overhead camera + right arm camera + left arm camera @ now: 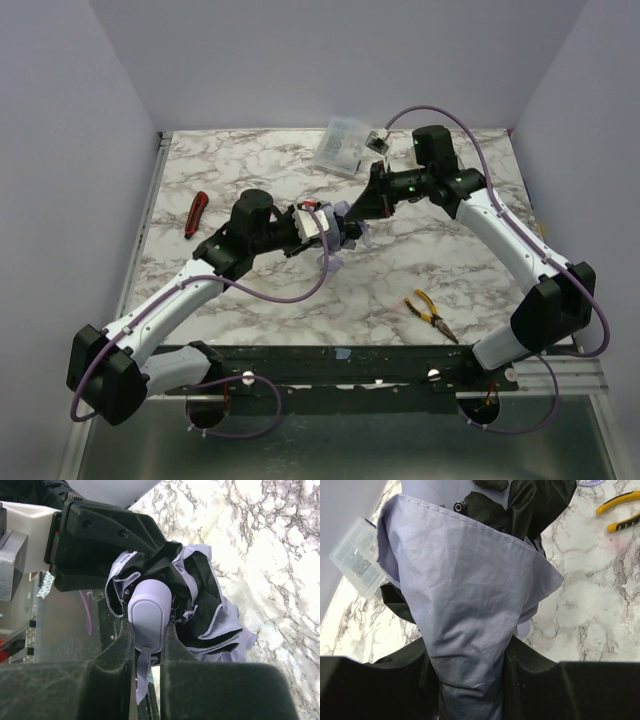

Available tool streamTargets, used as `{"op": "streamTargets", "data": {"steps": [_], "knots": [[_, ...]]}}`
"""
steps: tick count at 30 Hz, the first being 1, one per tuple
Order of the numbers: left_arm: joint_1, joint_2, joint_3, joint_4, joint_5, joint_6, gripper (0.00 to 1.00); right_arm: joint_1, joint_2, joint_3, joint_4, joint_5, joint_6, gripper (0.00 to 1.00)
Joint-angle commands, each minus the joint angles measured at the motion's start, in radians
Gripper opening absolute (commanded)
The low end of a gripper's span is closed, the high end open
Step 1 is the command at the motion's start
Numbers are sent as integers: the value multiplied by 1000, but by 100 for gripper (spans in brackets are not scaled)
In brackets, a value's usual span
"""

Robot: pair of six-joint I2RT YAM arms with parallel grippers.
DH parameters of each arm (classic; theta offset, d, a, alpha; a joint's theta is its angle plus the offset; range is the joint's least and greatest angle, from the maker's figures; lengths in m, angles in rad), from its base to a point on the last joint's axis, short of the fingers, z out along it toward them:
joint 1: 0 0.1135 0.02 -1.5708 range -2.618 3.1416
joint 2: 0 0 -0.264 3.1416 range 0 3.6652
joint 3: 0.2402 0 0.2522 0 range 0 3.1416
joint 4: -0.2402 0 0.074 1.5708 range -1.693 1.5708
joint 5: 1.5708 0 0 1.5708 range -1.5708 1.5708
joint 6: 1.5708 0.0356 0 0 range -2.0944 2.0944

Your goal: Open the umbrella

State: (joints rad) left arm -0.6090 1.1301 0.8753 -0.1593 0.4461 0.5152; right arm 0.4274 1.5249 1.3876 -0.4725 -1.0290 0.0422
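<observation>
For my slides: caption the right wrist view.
Right end effector clamps the handle of the closed umbrella; left end effector holds the fabric.

Over on the left wrist view, the middle is swallowed by the umbrella (465,605). The left claw (470,685) is cut off by the bottom edge, and its fingertips are buried in cloth. The clear box (355,555) is blurred and partly covered by the fabric, and the pliers (620,507) are clipped by the right edge. On the right wrist view, the lower handle (149,612) is masked by the right claw (149,640), and the shaft is lost among the folds. From above, the umbrella is largely screened by both claws. The box's contents are too small to be read, and a red-and-black tool (196,212) on the bench (260,300) cannot be identified.
</observation>
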Motion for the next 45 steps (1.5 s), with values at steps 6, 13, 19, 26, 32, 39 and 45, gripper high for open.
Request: {"op": "streamTargets", "data": {"steps": [6,13,19,26,32,39,45], "knots": [[103,-50,-65,35,75,32,0,-61,32,144,-213,26,-164,1],[137,-65,-102,15,98,121,0,-95,60,180,-255,2,-204,1],[135,-23,-12,45,132,2,0,-93,47,107,-84,-18,-20,73],[136,-7,17,73,163,-49,0,-93,13,20,64,11,103,92],[135,12,37,73,175,-80,0,-93,1,-6,248,-48,228,91],[135,13,38,69,178,-101,0,-93,-7,4,277,-41,236,67],[135,13,34,44,161,-93,0,-93,1,68,113,-37,94,12]]}}
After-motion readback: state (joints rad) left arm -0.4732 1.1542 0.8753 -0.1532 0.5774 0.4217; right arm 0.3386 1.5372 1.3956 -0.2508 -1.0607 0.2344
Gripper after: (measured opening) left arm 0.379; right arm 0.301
